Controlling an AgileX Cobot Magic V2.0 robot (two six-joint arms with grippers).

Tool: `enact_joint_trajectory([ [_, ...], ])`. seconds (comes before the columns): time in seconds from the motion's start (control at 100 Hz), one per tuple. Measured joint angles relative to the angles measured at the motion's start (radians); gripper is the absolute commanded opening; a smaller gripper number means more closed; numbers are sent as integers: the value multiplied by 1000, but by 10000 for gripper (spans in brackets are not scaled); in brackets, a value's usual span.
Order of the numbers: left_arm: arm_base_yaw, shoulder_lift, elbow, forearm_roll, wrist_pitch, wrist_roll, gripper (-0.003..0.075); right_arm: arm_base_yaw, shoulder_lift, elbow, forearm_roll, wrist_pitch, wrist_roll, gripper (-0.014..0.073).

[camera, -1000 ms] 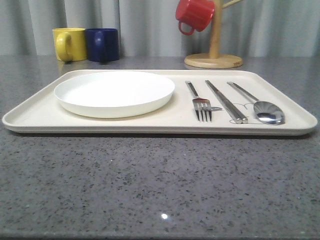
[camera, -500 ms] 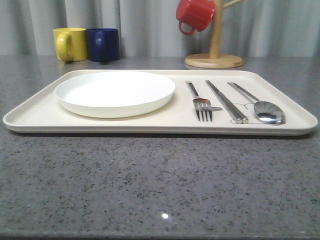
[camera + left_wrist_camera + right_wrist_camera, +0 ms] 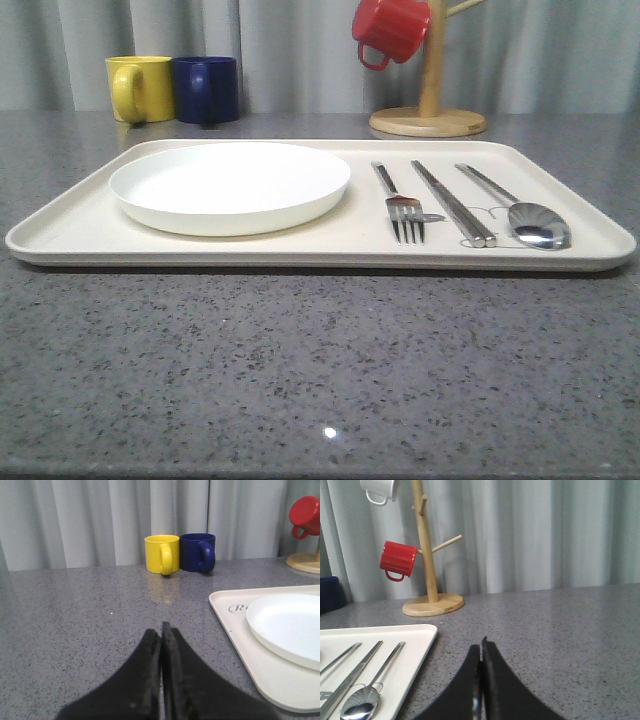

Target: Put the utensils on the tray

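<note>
The cream tray (image 3: 80, 235) lies across the grey table. On its right half rest the silver fork (image 3: 402, 208), the pair of chopsticks (image 3: 455, 205) and the spoon (image 3: 525, 218), side by side with handles pointing away. From the right wrist view the spoon (image 3: 364, 703) and chopsticks (image 3: 351, 679) lie on the tray (image 3: 415, 647), off to one side of my right gripper (image 3: 481, 645), which is shut and empty over bare table. My left gripper (image 3: 161, 628) is shut on nothing, over bare table beside the tray's (image 3: 235, 630) other end.
A round white plate (image 3: 230, 185) fills the tray's left half. A yellow mug (image 3: 138, 88) and a blue mug (image 3: 205, 88) stand at the back left. A wooden mug tree (image 3: 428, 110) with a red mug (image 3: 390, 28) stands at the back right.
</note>
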Motion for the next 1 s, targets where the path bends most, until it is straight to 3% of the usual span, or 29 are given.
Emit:
enact_joint_trajectory([
  [0.24,43,-161,151,26,-2,-38,-18,0,0,0,0,0,0,-69],
  [1.0,53,-200,153,68,14,-104,-18,0,0,0,0,0,-2,-69],
])
